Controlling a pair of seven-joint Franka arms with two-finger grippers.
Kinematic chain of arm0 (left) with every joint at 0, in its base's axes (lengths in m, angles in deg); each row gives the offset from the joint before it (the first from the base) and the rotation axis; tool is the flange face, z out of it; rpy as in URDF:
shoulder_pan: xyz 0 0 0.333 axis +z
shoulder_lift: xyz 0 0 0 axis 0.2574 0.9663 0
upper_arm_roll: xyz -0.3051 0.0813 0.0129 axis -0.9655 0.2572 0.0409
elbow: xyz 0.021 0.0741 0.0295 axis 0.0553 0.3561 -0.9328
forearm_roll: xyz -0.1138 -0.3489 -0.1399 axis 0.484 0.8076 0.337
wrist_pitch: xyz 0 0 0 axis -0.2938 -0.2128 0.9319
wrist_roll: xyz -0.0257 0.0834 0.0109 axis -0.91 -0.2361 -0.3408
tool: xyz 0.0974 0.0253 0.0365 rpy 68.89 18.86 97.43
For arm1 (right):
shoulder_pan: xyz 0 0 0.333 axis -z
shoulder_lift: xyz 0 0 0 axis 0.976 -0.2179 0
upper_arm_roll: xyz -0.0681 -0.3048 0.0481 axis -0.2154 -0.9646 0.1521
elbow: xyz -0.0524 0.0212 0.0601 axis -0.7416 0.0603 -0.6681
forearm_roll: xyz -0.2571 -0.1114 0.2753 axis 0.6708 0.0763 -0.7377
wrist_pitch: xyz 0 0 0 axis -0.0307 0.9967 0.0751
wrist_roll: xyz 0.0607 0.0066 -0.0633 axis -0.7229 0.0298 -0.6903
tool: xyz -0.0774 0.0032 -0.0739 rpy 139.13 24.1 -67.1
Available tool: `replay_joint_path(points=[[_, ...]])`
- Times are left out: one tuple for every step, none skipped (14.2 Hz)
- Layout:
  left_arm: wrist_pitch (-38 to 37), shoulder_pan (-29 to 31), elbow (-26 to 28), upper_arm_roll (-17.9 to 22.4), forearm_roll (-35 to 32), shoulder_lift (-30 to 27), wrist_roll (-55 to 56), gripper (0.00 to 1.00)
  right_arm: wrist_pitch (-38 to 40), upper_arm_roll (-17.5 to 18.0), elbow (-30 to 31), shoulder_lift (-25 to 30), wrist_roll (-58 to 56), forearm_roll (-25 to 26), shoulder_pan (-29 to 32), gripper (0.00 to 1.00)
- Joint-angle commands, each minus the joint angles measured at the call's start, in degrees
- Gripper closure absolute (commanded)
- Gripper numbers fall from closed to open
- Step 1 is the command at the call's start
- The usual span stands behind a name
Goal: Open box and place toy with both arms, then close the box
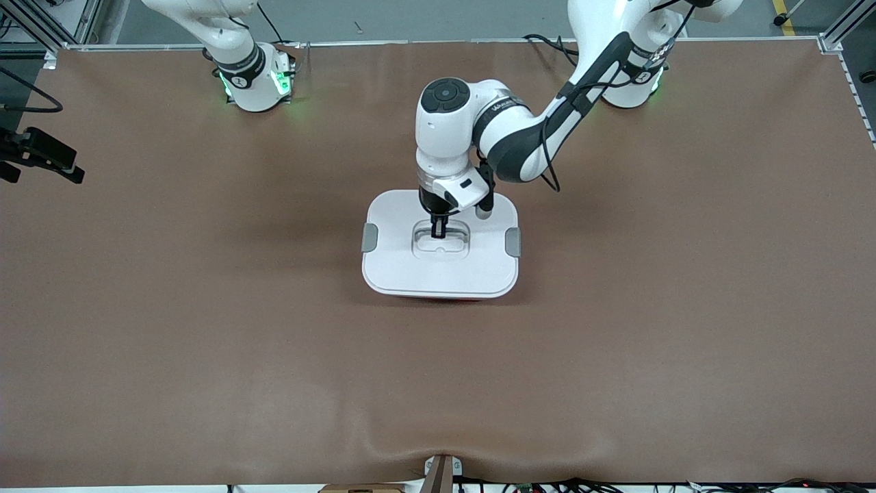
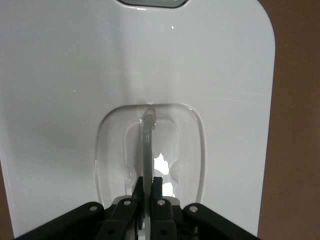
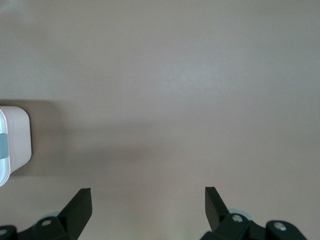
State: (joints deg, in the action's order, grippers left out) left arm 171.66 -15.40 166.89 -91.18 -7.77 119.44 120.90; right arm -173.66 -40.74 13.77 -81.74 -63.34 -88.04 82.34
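Left arm: reaches out from its base, wrist pointing straight down.
Left gripper (image 1: 438, 229): jaws closed on the clear handle (image 2: 148, 145) between them.
Right gripper (image 3: 148, 200): jaws spread wide, nothing between them; arm waits.

Robotics lab, brown-matted table (image 1: 205, 329), aluminium frame (image 1: 845, 24), trailing cables (image 1: 547, 44)

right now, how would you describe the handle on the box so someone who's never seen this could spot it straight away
Find the white lid of the box in the middle of the brown table. At the lid's centre is a rounded dip, and the clear handle is the thin bar across it. Unlike the grey clips at the lid's ends, it is see-through and pinched by the left gripper.
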Motion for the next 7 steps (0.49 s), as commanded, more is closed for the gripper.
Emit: replay_joint_path(points=[[0.70, -0.36, -0.16, 0.03, -1.73, 0.39, 1.51, 1.00, -0.24, 0.32, 0.68, 0.66, -0.64, -1.14, 0.78, 0.00], [0.70, -0.45, -0.16, 0.03, -1.82, 0.39, 1.51, 1.00, -0.33, 0.32, 0.68, 0.66, -0.64, -1.14, 0.78, 0.00], [0.70, -0.45, -0.07, 0.03, -1.82, 0.39, 1.51, 1.00, -0.42, 0.32, 0.68, 0.66, -0.64, -1.23, 0.87, 0.00], [0.70, -0.53, -0.07, 0.03, -1.82, 0.39, 1.51, 1.00, -0.42, 0.32, 0.68, 0.66, -0.64, -1.23, 0.87, 0.00], [0.70, -0.53, 0.02, 0.03, -1.82, 0.39, 1.51, 1.00, -0.16, 0.23, 0.76, 0.74, -0.55, -1.14, 0.87, 0.00], [0.70, -0.53, 0.02, 0.03, -1.82, 0.39, 1.51, 1.00, 0.10, 0.23, 0.85, 0.75, -0.38, -1.23, 0.87, 0.00], [0.70, -0.45, 0.11, 0.03, -1.82, 0.39, 1.51, 1.00, 0.02, 0.14, 0.85, 0.75, -0.29, -1.32, 0.96, 0.00]])
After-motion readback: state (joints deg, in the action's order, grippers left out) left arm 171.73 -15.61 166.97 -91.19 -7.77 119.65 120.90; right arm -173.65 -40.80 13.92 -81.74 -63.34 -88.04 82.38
